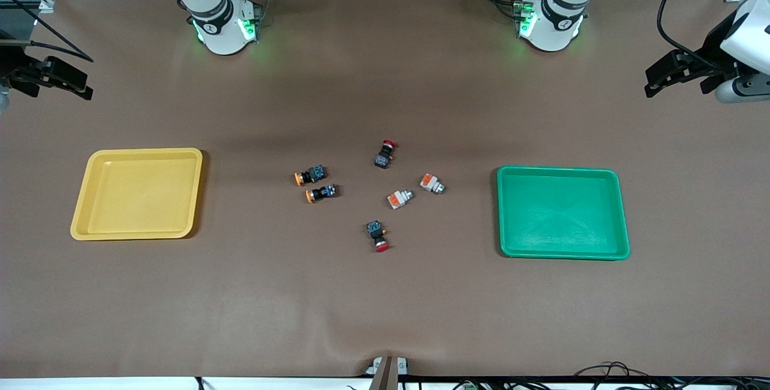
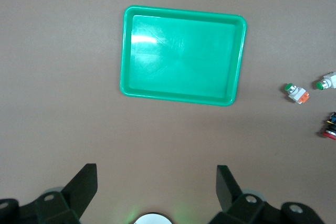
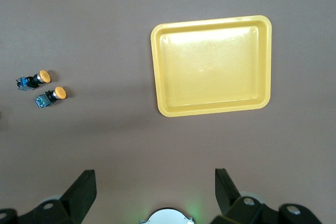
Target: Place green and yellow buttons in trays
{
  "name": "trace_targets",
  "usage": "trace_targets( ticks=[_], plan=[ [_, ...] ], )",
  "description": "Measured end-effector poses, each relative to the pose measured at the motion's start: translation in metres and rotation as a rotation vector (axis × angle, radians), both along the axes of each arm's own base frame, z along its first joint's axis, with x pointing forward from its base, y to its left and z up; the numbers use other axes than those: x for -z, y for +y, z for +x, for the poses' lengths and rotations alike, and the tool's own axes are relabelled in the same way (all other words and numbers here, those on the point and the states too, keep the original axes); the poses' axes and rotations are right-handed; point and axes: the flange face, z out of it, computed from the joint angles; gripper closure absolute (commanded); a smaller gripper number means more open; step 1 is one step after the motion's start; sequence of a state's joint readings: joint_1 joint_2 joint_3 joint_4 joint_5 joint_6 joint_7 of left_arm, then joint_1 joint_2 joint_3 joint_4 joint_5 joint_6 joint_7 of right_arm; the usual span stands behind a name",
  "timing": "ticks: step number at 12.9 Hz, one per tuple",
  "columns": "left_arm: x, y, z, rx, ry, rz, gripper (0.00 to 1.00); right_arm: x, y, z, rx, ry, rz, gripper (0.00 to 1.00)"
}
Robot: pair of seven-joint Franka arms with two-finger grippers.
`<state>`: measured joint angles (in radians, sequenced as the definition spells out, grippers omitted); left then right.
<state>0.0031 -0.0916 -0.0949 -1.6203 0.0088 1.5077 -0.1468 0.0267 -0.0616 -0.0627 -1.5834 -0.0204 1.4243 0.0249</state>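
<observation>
The yellow tray [image 1: 144, 151] lies toward the right arm's end, and the green tray [image 1: 559, 169] toward the left arm's end. Between them lie two black buttons with orange-yellow caps [image 1: 310, 175] [image 1: 322, 192] and two white buttons with orange blocks [image 1: 432, 183] [image 1: 399, 198]. My left gripper [image 1: 652, 82] hangs open and empty over the table's left-arm end. In the left wrist view [image 2: 156, 182] it looks down on the green tray [image 2: 181, 11] and the white buttons [image 2: 296, 93]. My right gripper [image 1: 75, 83] hangs open and empty over the right-arm end. Its wrist view [image 3: 155, 184] shows the yellow tray [image 3: 210, 22] and the yellow-capped buttons [image 3: 51, 97].
Two black switches with red caps lie among the buttons. One [image 1: 385, 153] is farther from the front camera than the white buttons, the other [image 1: 378, 236] nearer. Brown table covering lies all round both trays.
</observation>
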Motion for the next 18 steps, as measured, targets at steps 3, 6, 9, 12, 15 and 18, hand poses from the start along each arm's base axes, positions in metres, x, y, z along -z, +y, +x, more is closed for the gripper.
trace_targets(
  ticks=[3, 6, 9, 12, 15, 18],
  plan=[
    [0.000, 0.001, 0.000, -0.002, 0.000, 0.000, 0.00, 0.000, -0.001, 0.000, 0.002, 0.000, 0.000, 0.00],
    [0.001, 0.001, 0.000, -0.002, 0.008, 0.001, 0.00, 0.001, -0.001, 0.001, 0.002, 0.002, 0.000, 0.00],
    [0.003, 0.001, 0.000, -0.002, 0.017, 0.001, 0.00, 0.004, -0.001, 0.002, 0.002, 0.007, 0.000, 0.00],
    [0.009, 0.001, 0.003, -0.002, 0.029, 0.001, 0.00, 0.004, -0.001, 0.002, 0.002, 0.008, 0.000, 0.00],
    [0.022, -0.002, 0.009, 0.004, 0.053, 0.002, 0.00, 0.006, -0.001, 0.003, 0.002, 0.013, 0.000, 0.00],
    [0.039, -0.021, 0.018, -0.010, 0.073, 0.003, 0.00, 0.009, -0.001, 0.005, 0.002, 0.019, 0.000, 0.00]
  ],
)
